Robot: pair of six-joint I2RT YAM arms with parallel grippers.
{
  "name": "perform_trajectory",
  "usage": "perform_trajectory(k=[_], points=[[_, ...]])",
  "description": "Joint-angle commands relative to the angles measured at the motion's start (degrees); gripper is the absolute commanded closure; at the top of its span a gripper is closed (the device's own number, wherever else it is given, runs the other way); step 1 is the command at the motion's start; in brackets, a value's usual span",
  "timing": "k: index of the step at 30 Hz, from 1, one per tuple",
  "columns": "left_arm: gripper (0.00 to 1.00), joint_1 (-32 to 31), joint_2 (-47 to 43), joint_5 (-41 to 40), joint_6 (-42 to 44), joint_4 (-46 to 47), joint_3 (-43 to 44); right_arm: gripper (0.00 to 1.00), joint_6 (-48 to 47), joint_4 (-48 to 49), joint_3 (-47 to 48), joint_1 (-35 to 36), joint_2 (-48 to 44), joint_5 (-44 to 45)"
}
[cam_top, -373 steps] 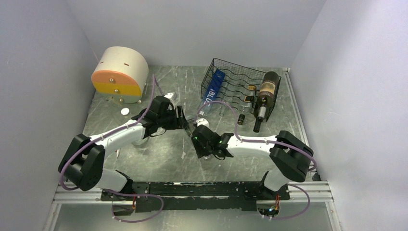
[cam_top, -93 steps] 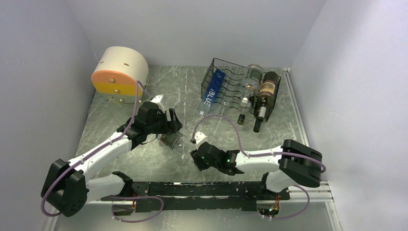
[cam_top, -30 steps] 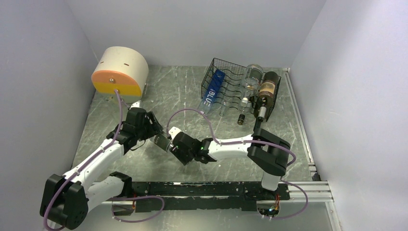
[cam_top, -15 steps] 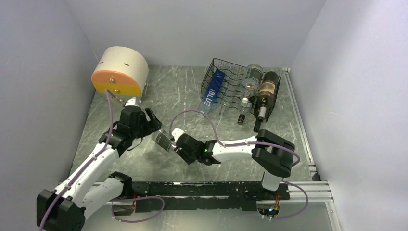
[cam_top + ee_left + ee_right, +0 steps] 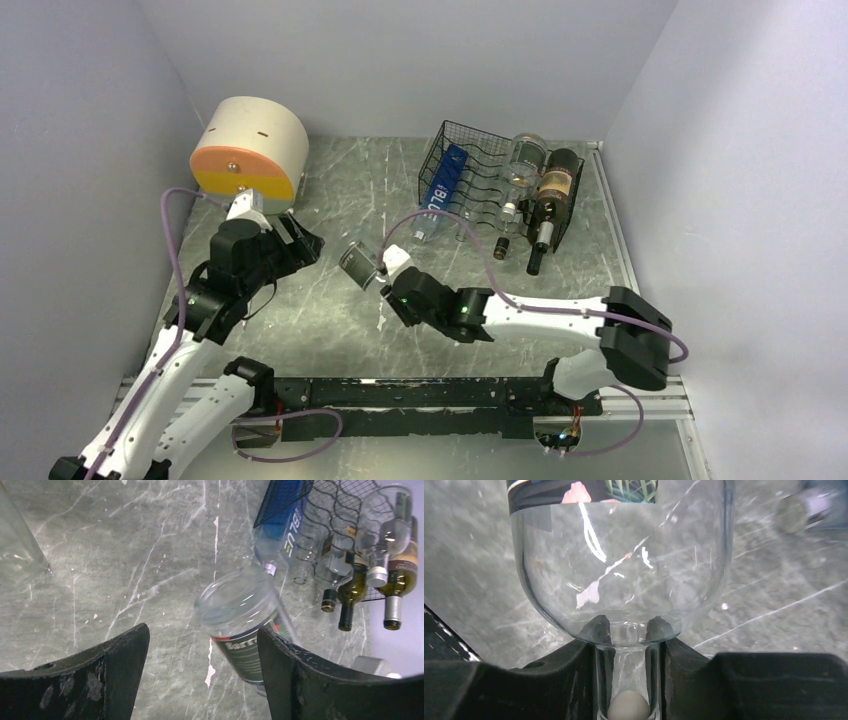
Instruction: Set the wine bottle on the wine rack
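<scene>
Your right gripper (image 5: 383, 268) is pinching the bottle (image 5: 357, 265) by its neck. In the right wrist view the two fingers (image 5: 576, 667) press against the thin glass neck from both sides, and the round shoulder of the bottle (image 5: 624, 575) fills the picture above them. The bottle is clear glass with a dark label. It sits over the middle of the table (image 5: 300, 330), tilted, with its base pointing to the far left and its neck toward the right gripper. I cannot tell if it touches the table.

Your left gripper (image 5: 300, 243) is spread wide and holds nothing. It is to the left of the bottle, near but apart from it. In the left wrist view the base of the bottle (image 5: 240, 610) shows between the two black fingers (image 5: 117, 665), and neither finger touches it.

The rack (image 5: 480, 182) stands at the far right of the table, well apart from the held bottle. A blue bottle (image 5: 440, 190) lies at its left end. A clear one (image 5: 522, 160) and a dark one (image 5: 557, 185) lie at its right end, and the wavy rows between them hold more clear bottles.

A round box (image 5: 250, 150) with an orange and yellow face stands at the far left.
</scene>
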Motion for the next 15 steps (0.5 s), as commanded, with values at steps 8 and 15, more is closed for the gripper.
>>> perform_trajectory(k=[8,15], points=[[0.18,-0.28,-6.57,1.37,2.62,-4.26,5.4,1.0,4.53,7.78,13.5,-6.98,-7.72,17.03],[0.17,-0.27,-8.64,2.81,3.25,-5.13,5.46,1.0,19.75,1.8,21.56,-21.41,-4.67,15.01]])
